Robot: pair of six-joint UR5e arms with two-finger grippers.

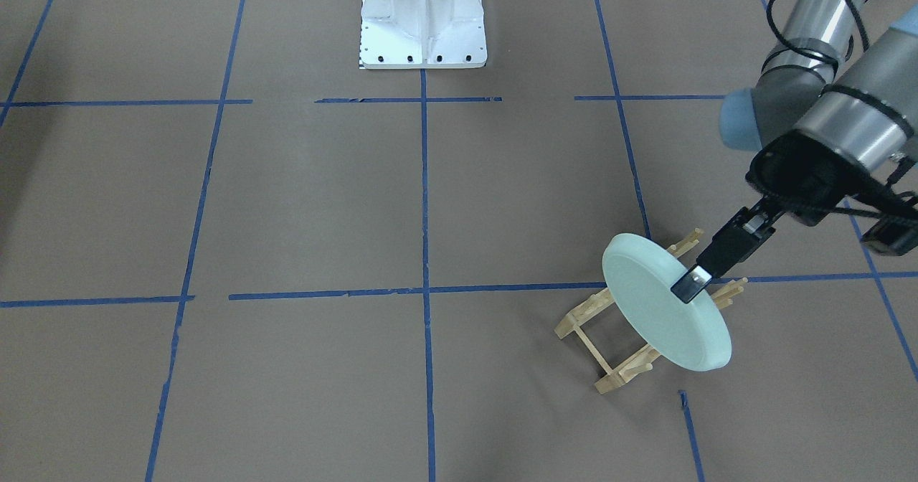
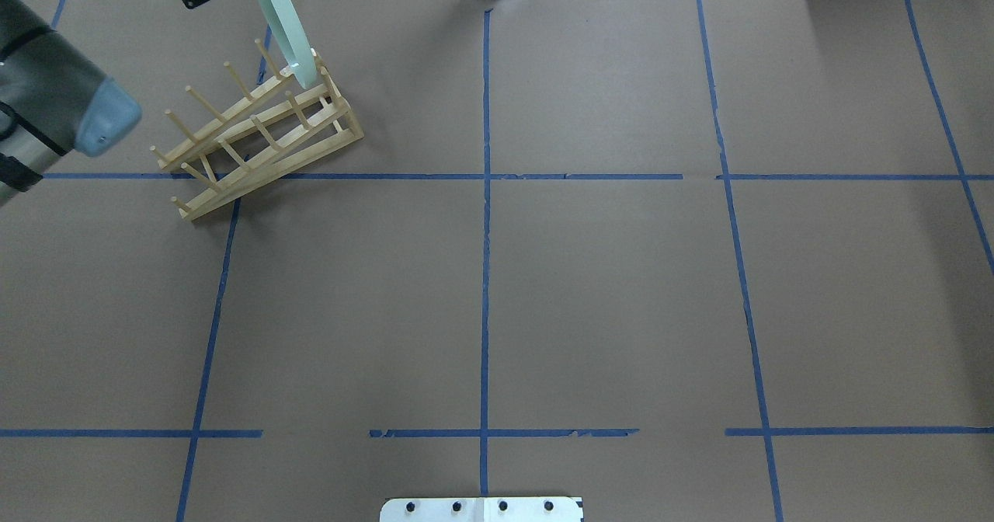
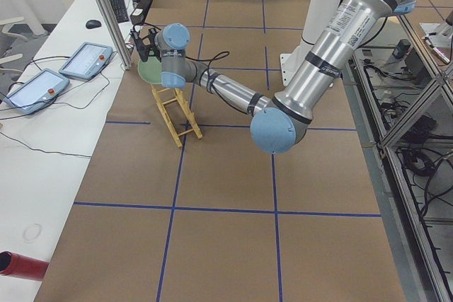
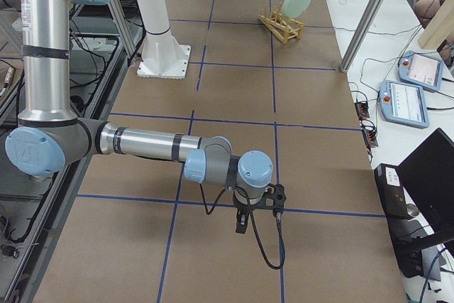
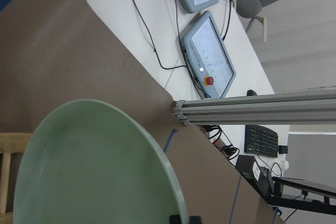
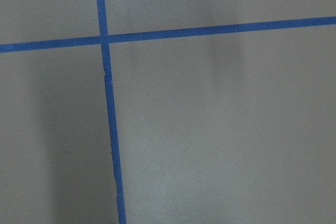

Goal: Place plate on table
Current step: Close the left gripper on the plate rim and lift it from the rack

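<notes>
You have one round, pale mint-green plate (image 1: pixel 663 310), smooth and plain, with a raised rim and a shallow flat centre. The left gripper (image 1: pixel 690 285) is clamped on its upper rim: one dark flat finger (image 1: pixel 692 283) lies across the face toward the front-facing camera, and the other is hidden behind the plate. The plate stands on edge, tilted, at one end of a single light wooden rack (image 2: pixel 256 130), which is built from slim square rails and two rows of thin round pegs. The plate's lower edge sits down among the end pegs; you cannot tell from these views whether it touches the rails. It is not lying on the table (image 1: pixel 323 202), a wide flat surface of matte brown paper crossed by a grid of blue tape lines.

The right gripper (image 4: pixel 241 226) hangs well above the paper, well apart from the rack, at the other end of the table. Its fingers are wide apart. There is one white metal robot base (image 1: pixel 423 19), ribbed and bolted down. Beyond the table edge lie two grey touch-screen pendants (image 5: pixel 210 56).
</notes>
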